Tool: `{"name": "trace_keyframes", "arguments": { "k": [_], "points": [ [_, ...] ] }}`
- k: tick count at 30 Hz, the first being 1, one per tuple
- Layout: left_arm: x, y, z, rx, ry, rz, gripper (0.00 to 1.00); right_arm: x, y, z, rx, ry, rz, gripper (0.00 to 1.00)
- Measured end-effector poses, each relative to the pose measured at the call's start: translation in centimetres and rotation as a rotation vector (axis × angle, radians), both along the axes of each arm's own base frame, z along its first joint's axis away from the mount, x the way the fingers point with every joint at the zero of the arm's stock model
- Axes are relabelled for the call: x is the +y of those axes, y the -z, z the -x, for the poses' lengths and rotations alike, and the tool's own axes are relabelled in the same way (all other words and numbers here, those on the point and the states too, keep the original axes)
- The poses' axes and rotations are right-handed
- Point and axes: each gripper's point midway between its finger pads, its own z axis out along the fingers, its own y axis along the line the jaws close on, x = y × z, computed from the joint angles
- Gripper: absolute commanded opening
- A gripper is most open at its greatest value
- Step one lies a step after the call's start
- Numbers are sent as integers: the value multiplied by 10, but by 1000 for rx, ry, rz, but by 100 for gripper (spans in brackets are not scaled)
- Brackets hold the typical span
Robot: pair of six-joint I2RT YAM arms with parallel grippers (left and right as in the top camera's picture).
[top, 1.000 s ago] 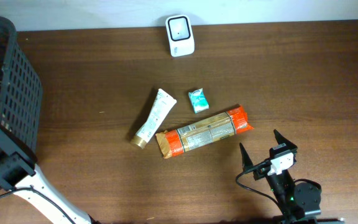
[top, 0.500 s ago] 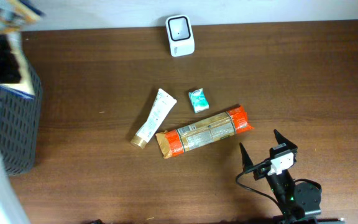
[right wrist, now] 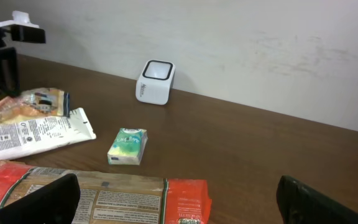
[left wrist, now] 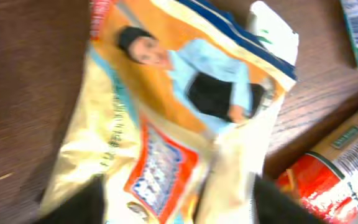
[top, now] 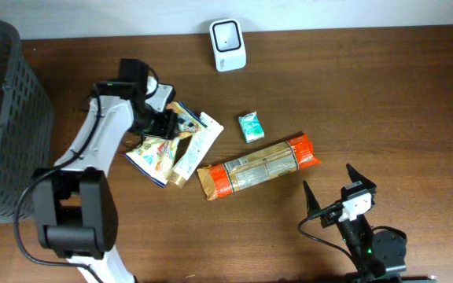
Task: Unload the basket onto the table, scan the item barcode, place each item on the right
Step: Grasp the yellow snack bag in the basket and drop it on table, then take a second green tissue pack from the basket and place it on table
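Currently the left gripper (top: 170, 124) stands over the snack bag (top: 154, 151) at the left-centre of the table (top: 384, 94). The left wrist view shows its two dark fingers (left wrist: 73, 205) spread wide, one at each side of the bag, with no clamp on it. The bag lies flat, printed face up, with its right edge against or over the white tube (top: 197, 141); which of the two cannot be told. The scanner (top: 227, 34) sits at the far edge, well apart from the bag. A small green packet (top: 251, 126) lies right of the tube, and a long orange-and-gold pack (top: 258, 165) lies just beside the tube's capped end. A dark basket (top: 14, 102) stands at the far left. The right gripper (top: 326, 176) is near the front edge, jaws spread and empty.
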Motion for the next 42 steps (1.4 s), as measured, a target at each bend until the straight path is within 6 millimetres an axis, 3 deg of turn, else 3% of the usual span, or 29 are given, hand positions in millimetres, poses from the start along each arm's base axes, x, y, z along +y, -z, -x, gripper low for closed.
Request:
{"name": "trace_keyframes", "arguments": {
  "k": [2,3,5,6,8,9,11,12,14,16,18,20,21,22,24,27,30,33,34,36,38,40,41,42],
  "points": [
    [-9,-2,11,44,19,8,99,0,0,0,0,0,-1,99],
    [-11,-15,14,71,22,11,99,0,0,0,0,0,0,99],
    [-4,-70,-5,16,2,14,99,0,-1,0,-2,0,-1,99],
    [7,-140,-42,-181,-29,16,99,0,0,0,-1,0,-1,99],
    [43,-246,-69,-483,-113,-34,99,0,0,0,1,0,-1,99],
    [85,-326,-68,-708,-214,-96,99,0,0,0,0,0,-1,99],
    [145,-372,-47,-818,-370,-210,99,0,0,0,0,0,0,99],
    [192,-372,-33,-797,-489,-299,99,0,0,0,0,0,-1,99],
    [259,-354,-10,-705,-654,-381,99,0,0,0,0,0,0,99],
    [332,-321,19,-570,-842,-433,100,0,0,0,0,0,0,99],
    [361,-287,24,-469,-896,-426,99,0,0,0,0,0,-1,99],
    [396,-230,17,-350,-940,-403,95,0,0,0,0,0,0,99],
    [405,-206,11,-312,-940,-396,95,0,0,0,0,0,0,99],
    [416,-170,-4,-285,-938,-384,91,0,0,0,0,0,-1,99],
    [428,-129,-23,-290,-917,-385,89,0,0,0,-1,0,-1,99],
    [427,-67,-22,-224,-867,-388,96,0,0,0,0,0,-1,99],
    [432,-49,-29,-255,-813,-418,99,0,0,0,0,0,-1,99],
    [443,-57,-42,-330,-738,-475,99,0,0,0,0,0,-1,99],
    [444,-54,-44,-330,-727,-480,95,0,0,0,0,0,0,99],
    [446,-18,-41,-259,-707,-470,79,0,0,0,0,0,0,99],
    [452,14,-26,-178,-712,-455,69,0,0,0,0,0,-1,99],
    [458,22,-16,-149,-724,-450,39,0,0,0,0,0,-1,99],
    [460,23,-14,-146,-727,-450,17,0,0,0,0,0,-1,99],
    [460,24,-13,-143,-729,-452,5,0,0,0,0,0,0,99]
  ]
}}
